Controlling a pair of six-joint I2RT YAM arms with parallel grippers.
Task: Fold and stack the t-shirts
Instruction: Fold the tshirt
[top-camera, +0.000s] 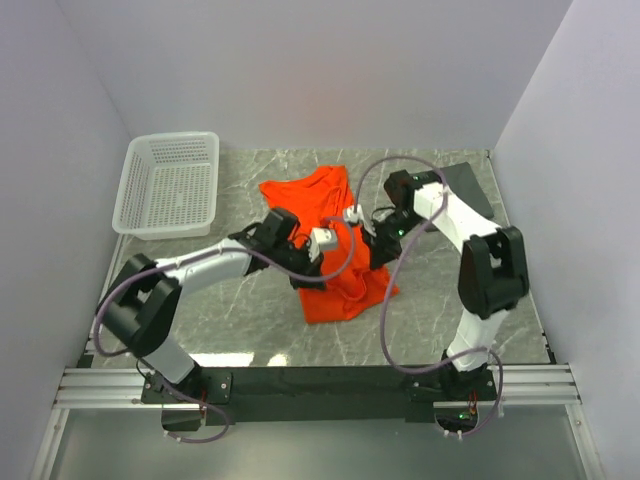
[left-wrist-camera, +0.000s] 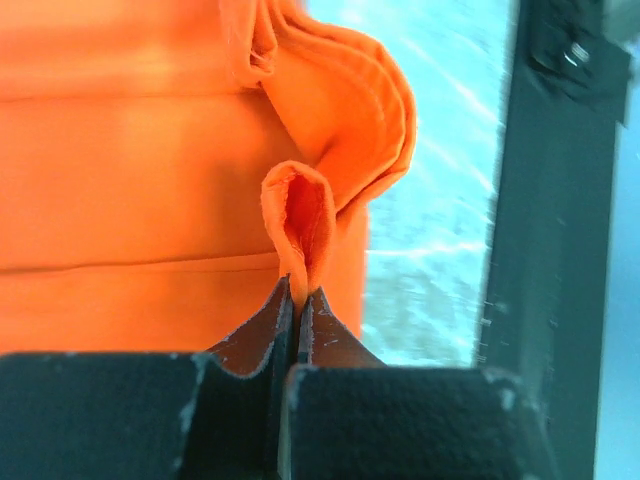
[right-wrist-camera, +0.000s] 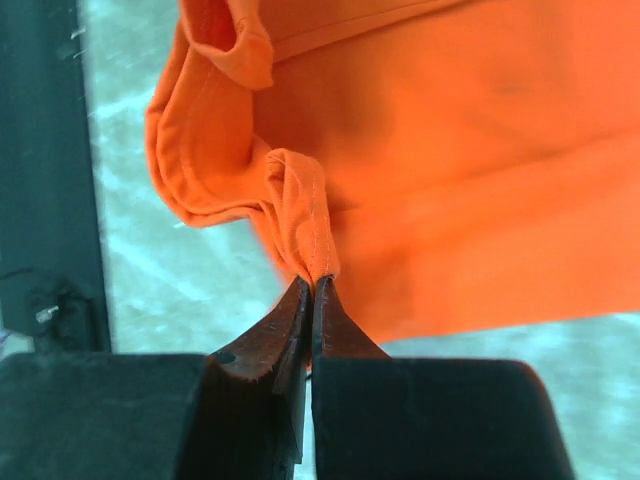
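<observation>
Centrally, on the grey marbled worktop (top-camera: 250, 330), a bright orange short-sleeved cloth t-shirt (top-camera: 330, 295), rumpled between both arms; at the far right corner, a plain dark grey cloth t-shirt (top-camera: 475, 190). Clamped on a loop of orange edge, the left pincer (left-wrist-camera: 297, 290); on a stitched fold, the right pincer (right-wrist-camera: 312, 285). Thin bites: may slip free if pulled apart, spoiling the fold.

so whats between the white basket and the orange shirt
Only bare marble tabletop. The white basket and the orange t-shirt lie apart with nothing in the gap. This shows in the top view.
</observation>
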